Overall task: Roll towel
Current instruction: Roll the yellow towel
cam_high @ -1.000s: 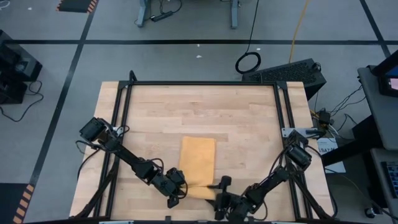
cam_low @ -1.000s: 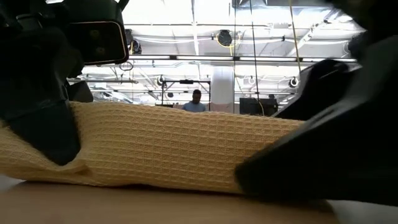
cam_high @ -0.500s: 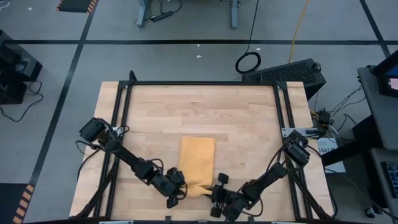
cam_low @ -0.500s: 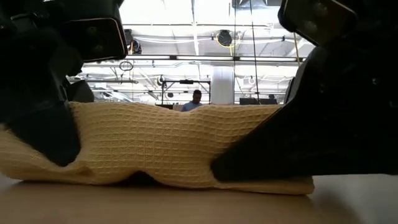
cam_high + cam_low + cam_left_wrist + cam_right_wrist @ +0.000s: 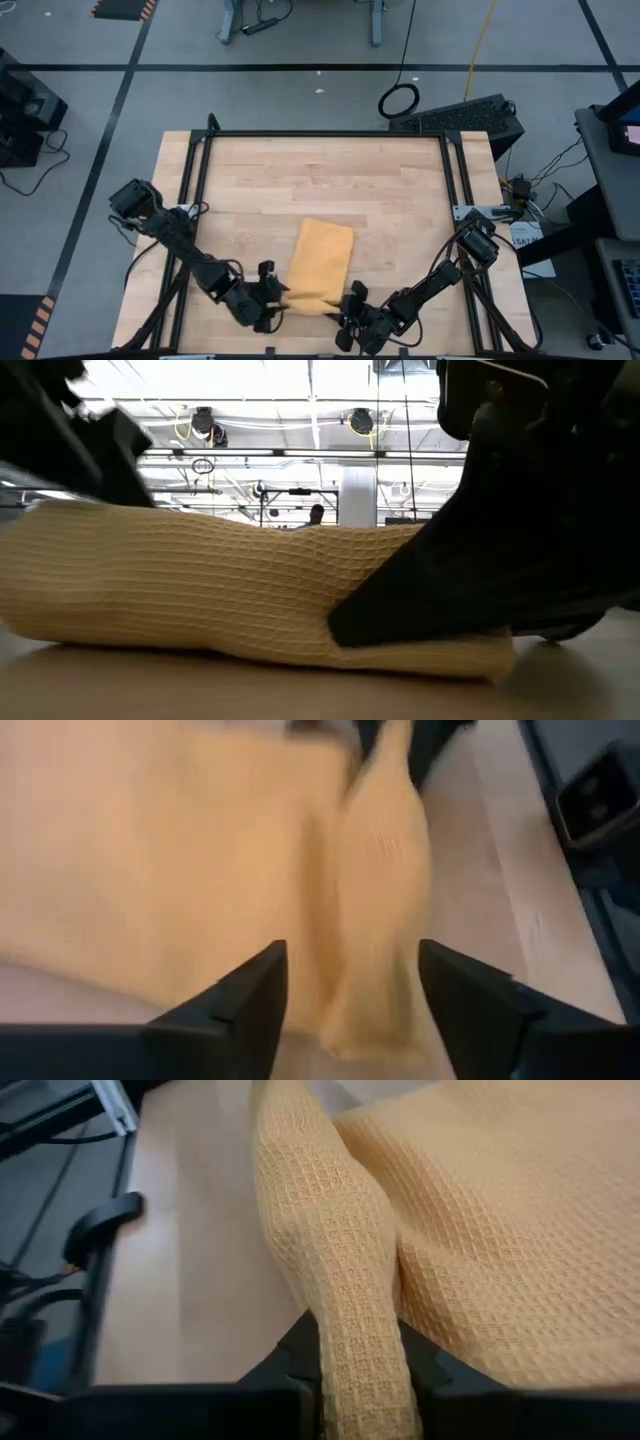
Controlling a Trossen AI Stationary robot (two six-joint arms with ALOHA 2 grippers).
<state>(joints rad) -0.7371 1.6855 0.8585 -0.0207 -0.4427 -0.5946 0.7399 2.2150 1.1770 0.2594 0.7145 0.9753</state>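
The mustard-yellow towel (image 5: 322,258) lies as a folded strip on the wooden table, its near end rolled into a thick roll (image 5: 230,595) that rests on the tabletop. My left gripper (image 5: 270,298) is open at the roll's left end. In its wrist view the fingers (image 5: 235,1005) stand apart with the roll's end (image 5: 380,920) just ahead of them, and I see no touch. My right gripper (image 5: 350,302) is shut on the roll's right end. My right gripper pinches the roll's right end (image 5: 352,1295) between its two fingers (image 5: 300,1345), several layers of cloth. The fingers come low from the table's near right, slanting along the tabletop. The roll lies on the table (image 5: 300,680) and its flat remainder (image 5: 520,1230) spreads beyond.
A black metal frame (image 5: 330,134) runs along the far and side edges of the table. Bare wood (image 5: 300,175) lies beyond the towel's far end. A cable coil (image 5: 398,100) and a dark box (image 5: 470,115) sit on the floor behind the table.
My right gripper has shut on the roll's right end. My left gripper has opened, let go of the roll's left end and lifted a little. The towel's flat far part has shifted slightly to the right.
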